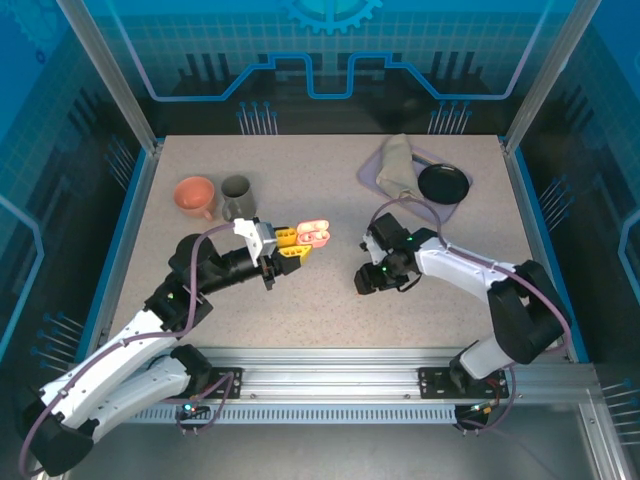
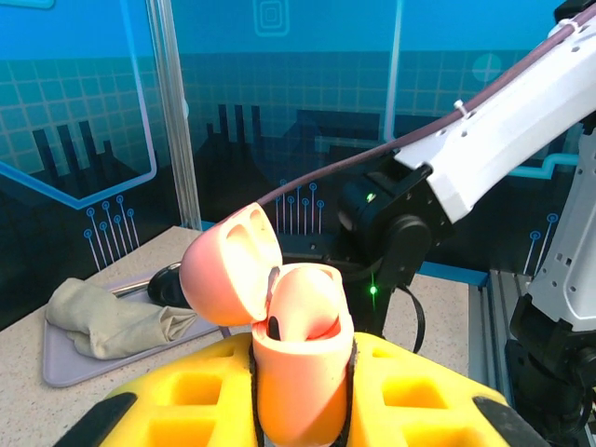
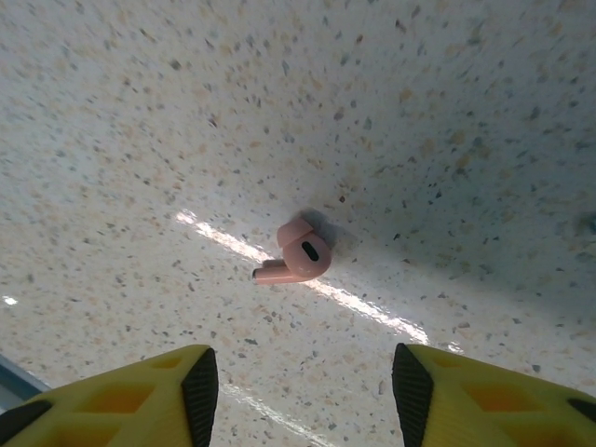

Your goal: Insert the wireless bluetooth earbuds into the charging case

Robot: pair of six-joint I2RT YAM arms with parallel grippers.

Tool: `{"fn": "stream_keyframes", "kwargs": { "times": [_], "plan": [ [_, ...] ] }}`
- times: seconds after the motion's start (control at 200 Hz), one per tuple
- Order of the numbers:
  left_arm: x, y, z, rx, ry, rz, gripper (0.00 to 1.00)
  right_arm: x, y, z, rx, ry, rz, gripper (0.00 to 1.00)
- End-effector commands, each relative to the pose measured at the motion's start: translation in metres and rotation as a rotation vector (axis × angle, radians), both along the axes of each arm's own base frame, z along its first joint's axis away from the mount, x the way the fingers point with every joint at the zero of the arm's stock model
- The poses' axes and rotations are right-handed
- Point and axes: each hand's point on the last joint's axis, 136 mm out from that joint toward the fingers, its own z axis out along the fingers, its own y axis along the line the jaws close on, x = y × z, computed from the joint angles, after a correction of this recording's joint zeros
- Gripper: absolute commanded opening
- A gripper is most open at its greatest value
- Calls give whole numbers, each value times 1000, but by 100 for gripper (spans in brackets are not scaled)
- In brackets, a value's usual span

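Note:
My left gripper (image 1: 288, 251) is shut on the salmon-pink charging case (image 2: 300, 372) and holds it above the table, left of centre. The case's lid (image 2: 228, 265) is hinged open, and a pink earbud (image 2: 312, 300) sits in the case body. A second pink earbud (image 3: 300, 257) lies on its side on the speckled tabletop. My right gripper (image 3: 304, 391) hangs just above it, open, with nothing between the fingers; the earbud lies a little beyond the fingertips. Seen from above, the right gripper (image 1: 368, 278) points down at the table right of centre.
An orange mug (image 1: 196, 196) and a grey cup (image 1: 237, 197) stand at the back left. A lavender tray (image 1: 372, 172) at the back right carries a crumpled cloth (image 1: 398, 168) and a black dish (image 1: 444, 183). The right arm (image 2: 484, 140) reaches in to the right of the held case.

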Motion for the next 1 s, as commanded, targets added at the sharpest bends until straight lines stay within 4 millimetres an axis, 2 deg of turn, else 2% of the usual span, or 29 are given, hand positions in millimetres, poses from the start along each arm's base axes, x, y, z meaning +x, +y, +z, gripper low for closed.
{"fn": "stream_keyframes", "kwargs": {
  "times": [0.0,0.31,0.66,0.995],
  "plan": [
    [-1,2,1,3,-29,11,0,8,8,-4,-29,-10,-3,54],
    [-1,2,-2,15,-29,13,0,20,18,-19,-64,5,-13,49],
    [2,1,-6,30,-27,19,0,12,21,-29,-79,65,12,44],
    [4,-1,-7,35,-21,15,0,14,24,-37,-96,78,17,39]
  ]
}}
